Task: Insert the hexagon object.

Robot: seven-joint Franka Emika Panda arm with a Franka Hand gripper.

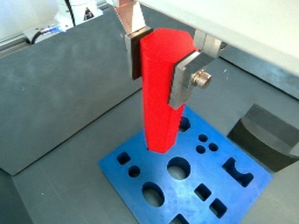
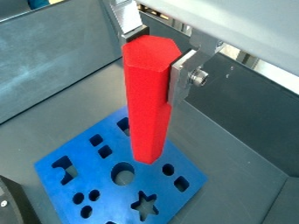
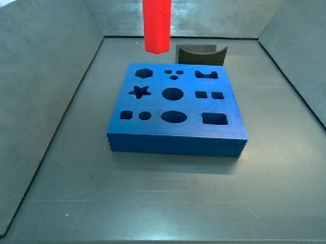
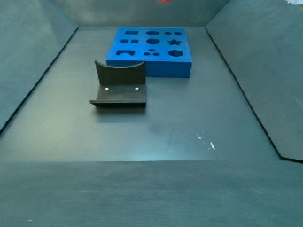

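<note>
My gripper (image 1: pixel 162 63) is shut on the hexagon object (image 1: pixel 162 96), a long bright red prism held upright by its upper end between the silver fingers (image 1: pixel 184 80). Both wrist views show this; the hexagonal top face shows in a wrist view (image 2: pixel 149 96). The rod hangs above the blue block (image 1: pixel 138 175) with shaped holes, its lower end over the block's top and clear of it. In a side view the rod (image 3: pixel 155 24) hangs above the far left part of the block (image 3: pixel 178 131); the gripper itself is out of that frame.
A dark grey curved piece (image 3: pixel 200 54) stands beside the blue block, also in a side view (image 4: pixel 119 89) and a wrist view (image 1: pixel 267 136). Grey walls (image 3: pixel 64 105) enclose the grey floor (image 4: pixel 178 133) round the block (image 4: pixel 154 53).
</note>
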